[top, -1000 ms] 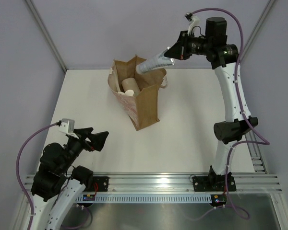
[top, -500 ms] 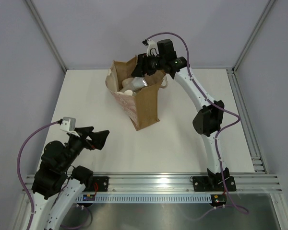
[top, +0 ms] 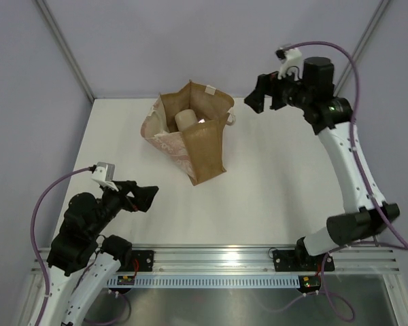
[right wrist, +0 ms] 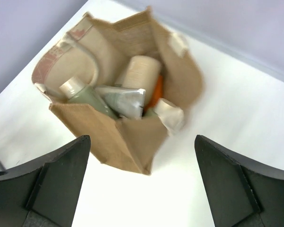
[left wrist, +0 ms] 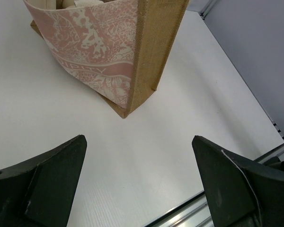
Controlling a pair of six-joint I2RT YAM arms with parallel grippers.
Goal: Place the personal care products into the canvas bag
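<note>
The canvas bag (top: 207, 146) stands upright at the back middle of the table, mouth open. Inside it, the right wrist view shows a cream cylinder (right wrist: 143, 72), a green bottle with a pale cap (right wrist: 87, 98), a silvery tube (right wrist: 124, 100) and a strip of an orange bottle (right wrist: 156, 92). My right gripper (top: 264, 100) hangs open and empty in the air, up and to the right of the bag, which sits between and beyond its fingers (right wrist: 61, 170). My left gripper (top: 141, 195) is open and empty near the front left, facing the bag's pink patterned side (left wrist: 97, 52).
The white table (top: 279, 176) ends in front at an aluminium rail (top: 217, 258) carrying both arm bases. Grey walls and slanted frame posts (top: 64, 47) close the back and sides. A white handle tab (top: 232, 119) sticks out on the bag's right.
My right gripper opened, left the silvery tube in the bag, and pulled back up and to the right, out of the bag's mouth. The left arm barely shifted.
</note>
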